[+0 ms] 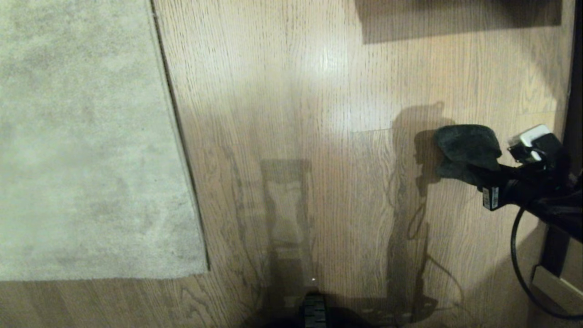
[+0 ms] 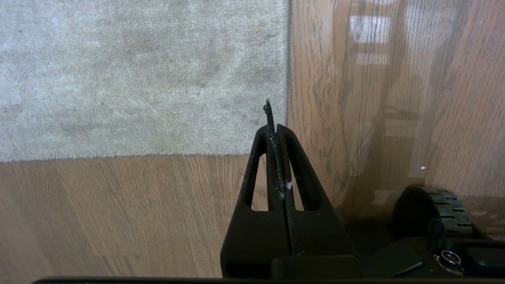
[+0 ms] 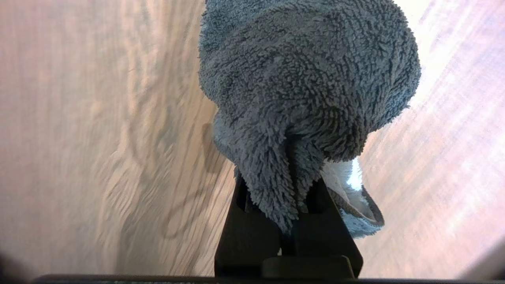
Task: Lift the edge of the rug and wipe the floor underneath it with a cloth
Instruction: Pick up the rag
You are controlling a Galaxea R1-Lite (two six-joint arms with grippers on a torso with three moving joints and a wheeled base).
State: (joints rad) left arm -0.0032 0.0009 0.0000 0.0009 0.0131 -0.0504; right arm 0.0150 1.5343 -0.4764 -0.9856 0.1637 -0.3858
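Right gripper clamped on the cloth, held bunched above the floor, well apart from the rug edge. Rug lying flat at the left, edge not yet lifted. Left gripper closed and empty, near the rug's corner.

Grey-green cloth, mottled beige rug

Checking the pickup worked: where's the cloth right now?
The cloth is on the right of the head view, pinched in the right tool, over bare floor and well apart from the rug edge on the left.
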